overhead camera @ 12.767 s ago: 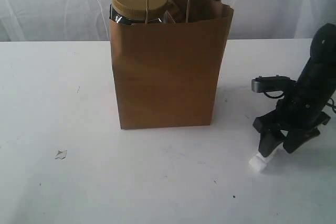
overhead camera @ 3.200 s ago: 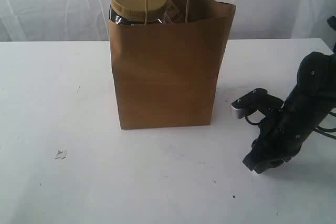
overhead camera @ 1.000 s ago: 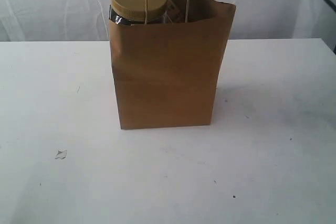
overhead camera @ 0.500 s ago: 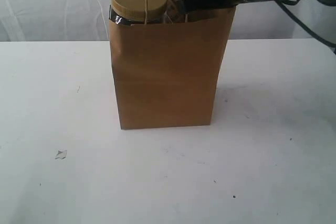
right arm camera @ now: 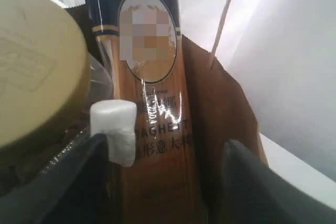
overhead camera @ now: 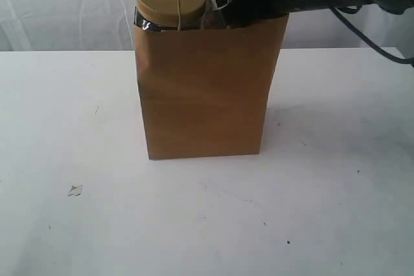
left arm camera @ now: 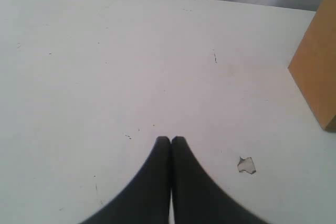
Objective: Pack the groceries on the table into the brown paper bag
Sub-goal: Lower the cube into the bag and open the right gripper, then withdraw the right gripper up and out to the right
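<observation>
Hovering at the mouth of the brown paper bag (overhead camera: 207,88), the right gripper (right arm camera: 165,142) enters from the right side of the exterior view, its dark arm crossing above the bag's rim. The jaws stand wide apart and clamp nothing. A white marshmallow (right arm camera: 115,129) touches the tip of one finger (right arm camera: 79,182) only; the other finger is well clear of it. Whether the marshmallow rests on anything below cannot be determined.

Bag contents visible at the opening:
- Tan-lidded nut jar (overhead camera: 171,1) – upright, with lid and shoulder projecting above the rim at the left of the exterior view.
- Spaghetti packet (right arm camera: 152,103) – standing on end just beside the jar, directly behind the marshmallow in the right wrist view.

The marshmallow sits between the jar lid and the gripper, level with the top of the bag.

The bag stands upright near the middle of the table (overhead camera: 77,127).

The left gripper (left arm camera: 170,140) is above bare tabletop, well apart from the bag – only a lower corner of the bag appears in its view. Its fingers are pressed together with nothing between them. A small pale scrap (left arm camera: 245,165) lies on the table near the fingertips.
</observation>
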`<state>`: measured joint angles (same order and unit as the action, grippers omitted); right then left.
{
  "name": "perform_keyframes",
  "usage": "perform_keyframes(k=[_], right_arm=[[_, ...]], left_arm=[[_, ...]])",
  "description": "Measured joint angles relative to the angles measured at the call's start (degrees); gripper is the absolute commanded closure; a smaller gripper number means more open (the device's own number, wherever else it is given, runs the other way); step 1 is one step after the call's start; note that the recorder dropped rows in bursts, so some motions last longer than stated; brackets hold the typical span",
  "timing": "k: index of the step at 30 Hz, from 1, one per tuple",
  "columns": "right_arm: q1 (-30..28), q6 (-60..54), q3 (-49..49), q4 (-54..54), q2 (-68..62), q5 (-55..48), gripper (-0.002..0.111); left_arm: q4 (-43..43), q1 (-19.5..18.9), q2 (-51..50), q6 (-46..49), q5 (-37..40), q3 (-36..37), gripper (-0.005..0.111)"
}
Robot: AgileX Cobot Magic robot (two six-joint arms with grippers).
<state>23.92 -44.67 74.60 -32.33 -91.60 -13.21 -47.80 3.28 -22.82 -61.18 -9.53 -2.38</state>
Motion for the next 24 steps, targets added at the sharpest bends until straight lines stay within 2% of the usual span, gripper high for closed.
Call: perform_keyframes(k=[6,10,12,15,17,20,24], right_arm=[[0.00,0.41,0.00,-0.59,0.00,-1.86,0.045],[0.00,5.27,0.27,-0.97,0.00,-6.54,0.046],[0.00,6.13,1.79,-0.97,-0.13,-6.34,0.051],[-0.53,7.44,6.40,1.20,-0.02,-10.86,0.052],[-0.93,8.12,8.32,5.03,0.18,-14.96,0.052],[-1.17,14.80,9.11,16.90,0.47,-21.00,0.052],[-1.35,19.21,9.11,25.12,1.39,-22.05,0.055]], left_arm=[[0.00,0.00,0.00,0.00,0.00,0.00,0.107],[0.00,0.00,0.00,0.00,0.00,0.00,0.107],[0.00,0.00,0.00,0.00,0.00,0.00,0.107],[0.00,0.00,0.00,0.00,0.00,0.00,0.107],[0.00,0.00,0.00,0.00,0.00,0.00,0.107],[0.00,0.00,0.00,0.00,0.00,0.00,0.107],[0.00,0.00,0.00,0.00,0.00,0.00,0.107]])
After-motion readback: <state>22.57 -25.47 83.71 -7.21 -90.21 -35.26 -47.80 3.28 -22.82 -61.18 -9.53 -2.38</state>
